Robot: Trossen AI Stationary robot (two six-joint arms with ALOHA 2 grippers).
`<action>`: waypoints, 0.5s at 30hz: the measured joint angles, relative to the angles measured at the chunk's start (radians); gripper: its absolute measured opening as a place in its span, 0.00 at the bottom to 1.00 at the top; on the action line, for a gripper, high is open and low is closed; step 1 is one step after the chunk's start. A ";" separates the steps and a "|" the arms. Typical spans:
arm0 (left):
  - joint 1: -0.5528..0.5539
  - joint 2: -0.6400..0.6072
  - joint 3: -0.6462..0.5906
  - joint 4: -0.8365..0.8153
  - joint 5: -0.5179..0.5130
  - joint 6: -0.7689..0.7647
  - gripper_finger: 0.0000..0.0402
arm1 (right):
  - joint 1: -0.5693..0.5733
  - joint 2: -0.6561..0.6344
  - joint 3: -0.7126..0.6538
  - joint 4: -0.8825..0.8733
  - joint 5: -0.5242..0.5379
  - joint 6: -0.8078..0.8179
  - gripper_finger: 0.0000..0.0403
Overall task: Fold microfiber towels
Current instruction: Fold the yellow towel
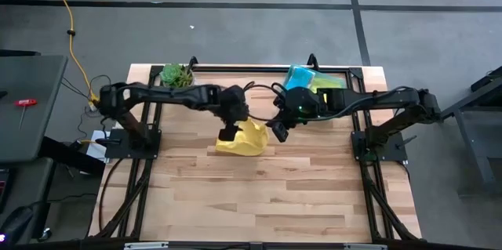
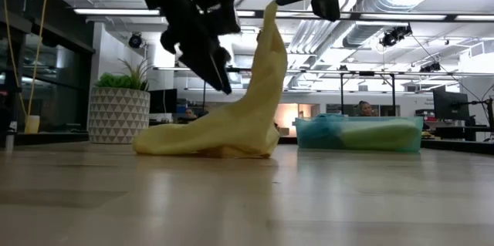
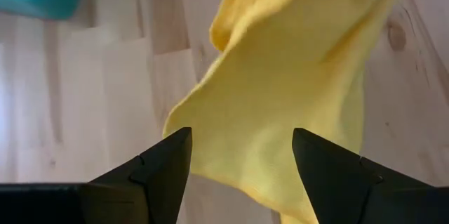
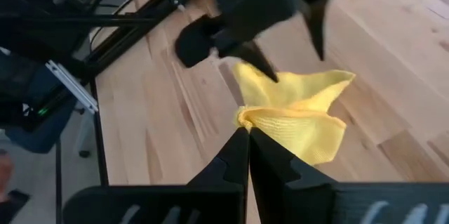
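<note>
Right hand (image 4: 245,136) pinches a yellow towel (image 1: 243,139) corner aloft mid-tabletop; left hand (image 3: 242,157) hovers wide beside it. The thin pinch could slip, collapsing the fold.

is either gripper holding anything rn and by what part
The right gripper is shut on the yellow towel, pinching one corner and lifting it. The left gripper is open above the towel, holding nothing.

Light wood table (image 1: 259,203): yellow towel (image 1: 241,143) partly resting mid-table; potted plant (image 1: 176,75), green tray (image 1: 314,80) along back edge.
</note>
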 joint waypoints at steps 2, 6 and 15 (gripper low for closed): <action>0.032 0.032 0.000 0.008 0.048 0.047 0.59 | 0.006 0.000 0.000 0.004 0.000 0.000 0.00; 0.079 0.103 0.000 0.043 0.052 0.112 0.59 | 0.010 0.000 0.000 0.003 0.004 0.000 0.00; 0.130 0.223 0.000 0.154 0.102 0.131 0.59 | 0.010 0.000 0.000 0.004 0.007 0.021 0.00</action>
